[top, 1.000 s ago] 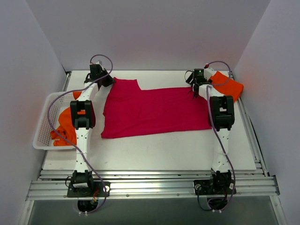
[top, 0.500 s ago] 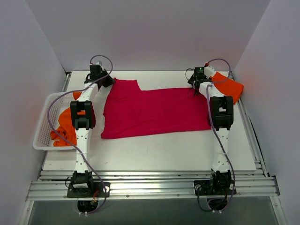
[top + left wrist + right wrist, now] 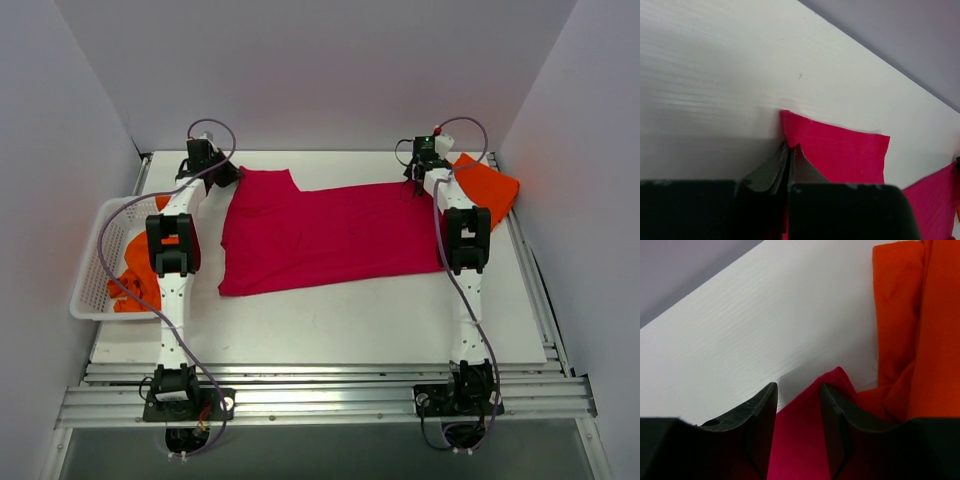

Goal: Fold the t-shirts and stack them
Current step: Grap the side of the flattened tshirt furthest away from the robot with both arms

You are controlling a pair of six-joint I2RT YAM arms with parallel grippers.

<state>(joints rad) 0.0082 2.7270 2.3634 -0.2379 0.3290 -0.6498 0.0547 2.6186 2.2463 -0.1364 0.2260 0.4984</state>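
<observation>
**Top view.** The crimson t-shirt (image 3: 330, 235) lies flat on the table (image 3: 340, 330) at the centre of the frame. Its long axis runs left to right. The left fingers (image 3: 230, 174) are at its upper-left corner and the right fingers (image 3: 412, 184) at its upper-right corner, so each arm is nearest its own end of the upper edge. A folded orange t-shirt (image 3: 492, 186) lies at upper right, just beside the crimson one's right end. The white mesh basket (image 3: 88, 262) at the left edge of the frame holds a crumpled heap of orange t-shirts (image 3: 135, 280).

**Left wrist view.** The left fingers (image 3: 789, 162), at lower centre, are pressed together and pinch the crimson t-shirt (image 3: 845, 152) at its corner. From there the cloth spreads to the right and lower right over the bare table (image 3: 715, 65).

**Right wrist view.** The right fingers (image 3: 762, 407) stand spread at lower centre. A pointed corner of the crimson t-shirt (image 3: 800, 450) lies just beyond the right-hand finger, and neither finger visibly presses on it. The orange t-shirt (image 3: 920, 325) fills the right side of the frame, hard against that corner. Whether the two cloths overlap cannot be told.

**Assessment.** One upper corner appears secured and the other not yet. The next move likely requires the right fingers to grip crimson cloth alone. The adjacent orange cloth is the probable snag.
</observation>
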